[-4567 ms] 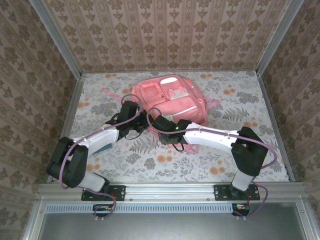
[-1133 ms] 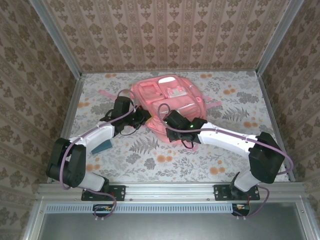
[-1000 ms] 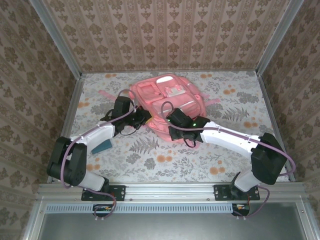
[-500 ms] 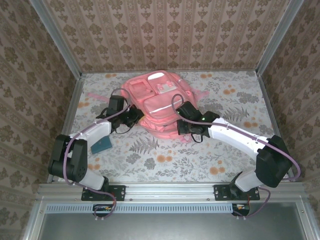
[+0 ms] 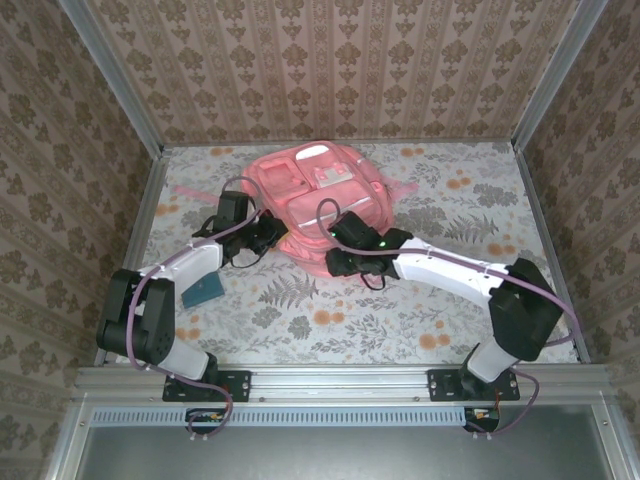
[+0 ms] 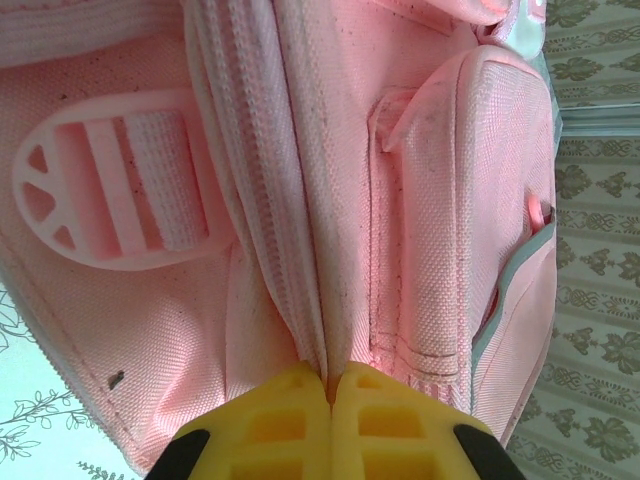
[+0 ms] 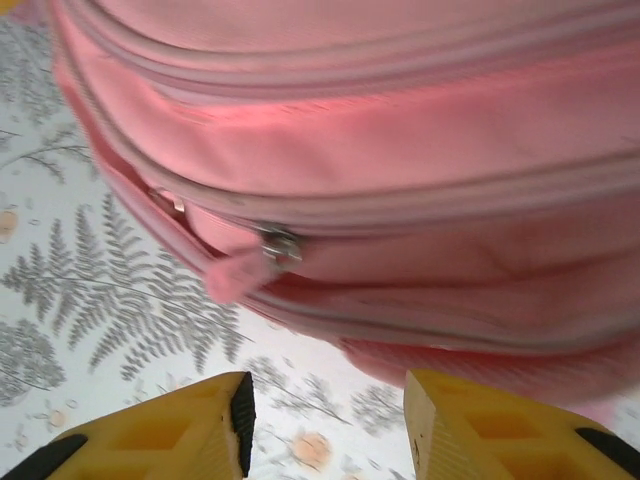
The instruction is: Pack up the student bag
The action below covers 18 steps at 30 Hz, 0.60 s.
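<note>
The pink student bag lies flat at the back middle of the table, front pockets facing up. My left gripper is at the bag's left side. In the left wrist view its yellow fingers are shut on a fold of the bag's fabric beside a zip seam. My right gripper is at the bag's near edge. In the right wrist view it stands open with nothing between its fingers, just short of a metal zip slider with a pink pull tab.
A small teal object lies on the floral table cover left of centre, next to the left forearm. Patterned walls close in the back and both sides. A pink strap trails out to the bag's left.
The right gripper has opened and slid left along the bag's near edge. The left gripper keeps its hold; earlier, the bag was dragged a little back and left.
</note>
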Motion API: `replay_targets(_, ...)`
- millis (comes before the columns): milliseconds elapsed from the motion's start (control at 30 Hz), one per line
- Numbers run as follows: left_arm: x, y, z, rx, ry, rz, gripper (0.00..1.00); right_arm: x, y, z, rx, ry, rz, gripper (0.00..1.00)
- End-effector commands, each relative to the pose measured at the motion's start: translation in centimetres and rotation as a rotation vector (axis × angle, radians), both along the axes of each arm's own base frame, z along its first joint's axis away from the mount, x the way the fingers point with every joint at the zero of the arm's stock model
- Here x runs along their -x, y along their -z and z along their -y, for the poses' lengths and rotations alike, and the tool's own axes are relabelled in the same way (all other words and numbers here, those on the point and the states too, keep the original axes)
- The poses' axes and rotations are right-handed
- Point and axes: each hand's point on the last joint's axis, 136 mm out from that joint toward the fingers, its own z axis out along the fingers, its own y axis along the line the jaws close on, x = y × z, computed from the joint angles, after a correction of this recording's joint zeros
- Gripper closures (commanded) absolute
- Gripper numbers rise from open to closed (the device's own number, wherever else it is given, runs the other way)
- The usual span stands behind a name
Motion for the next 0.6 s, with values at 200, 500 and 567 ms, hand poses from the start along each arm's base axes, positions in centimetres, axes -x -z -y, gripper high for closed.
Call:
replay_targets(200, -0.7, -2.8, 0.5, 0.032, 0.016, 0.083, 1.0, -2.4, 0.0, -2.8, -0.104, 0.127, 0.033, 0.54)
replay_targets(500, -0.6, -2.8, 0.5, 0.043, 0.012, 0.083, 1.0, -3.0, 1.4, -2.8, -0.132, 0.238, -0.016, 0.61)
replay_targets(567, -0.5, -2.8, 0.6, 0.044, 0.015, 0.081, 1.0, -3.0, 1.7, -2.8, -0.134, 0.249, -0.023, 0.62)
